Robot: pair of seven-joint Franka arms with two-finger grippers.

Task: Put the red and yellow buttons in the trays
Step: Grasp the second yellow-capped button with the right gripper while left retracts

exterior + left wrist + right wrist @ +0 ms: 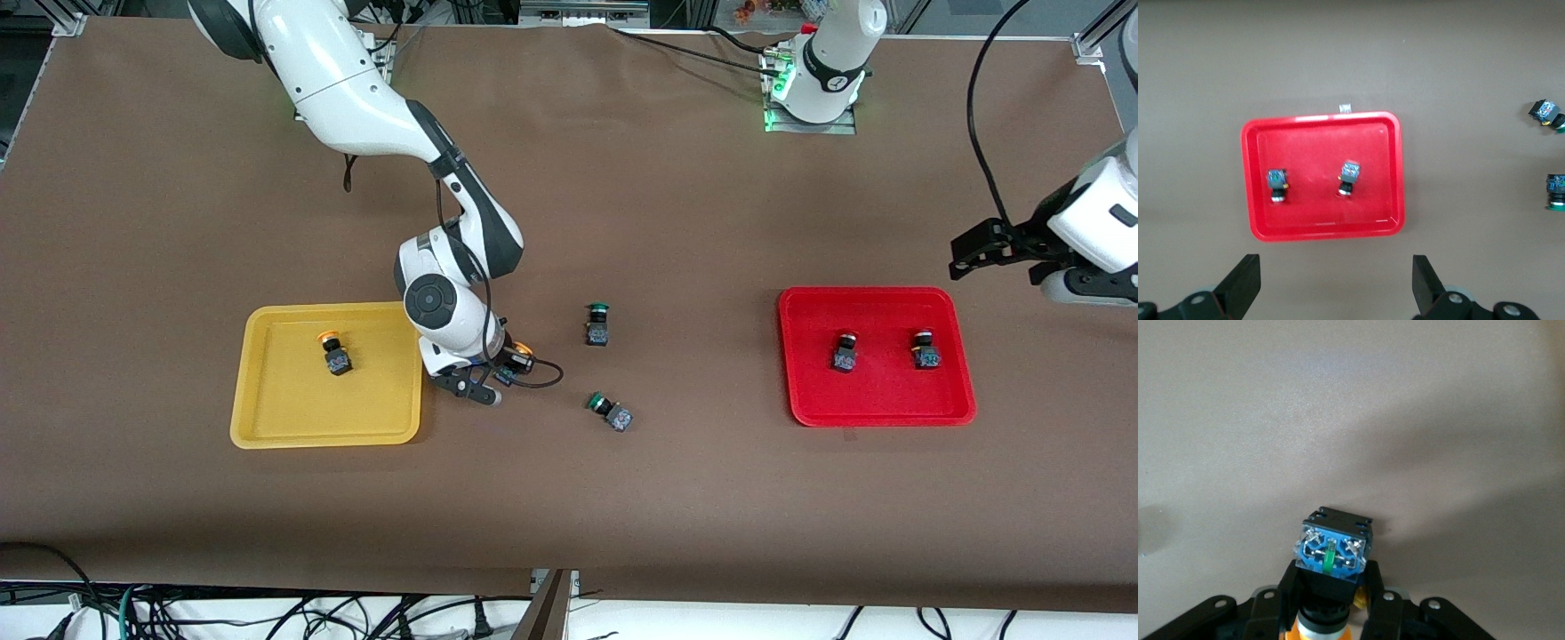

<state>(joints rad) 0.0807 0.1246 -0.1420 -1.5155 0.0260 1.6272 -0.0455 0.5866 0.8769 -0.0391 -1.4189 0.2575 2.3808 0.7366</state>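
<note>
My right gripper point(502, 372) is shut on a yellow button point(517, 356), low by the table beside the yellow tray point(244, 382). In the right wrist view the fingers point(1290, 583) clamp the button's dark body point(1331, 553), its orange-yellow cap toward the palm. Another yellow button point(334, 352) lies on its side in the yellow tray. Two red buttons point(845, 353) point(925, 351) lie on their sides in the red tray point(876, 413). My left gripper point(969, 253) waits open and empty above the table beside the red tray. The left wrist view shows the red tray point(1325, 232) and both red buttons point(1277, 185) point(1349, 177).
Two green-capped buttons lie on the brown table between the trays, both on their sides, one nearer the front camera. Both also show in the left wrist view point(1548, 113) point(1556, 191).
</note>
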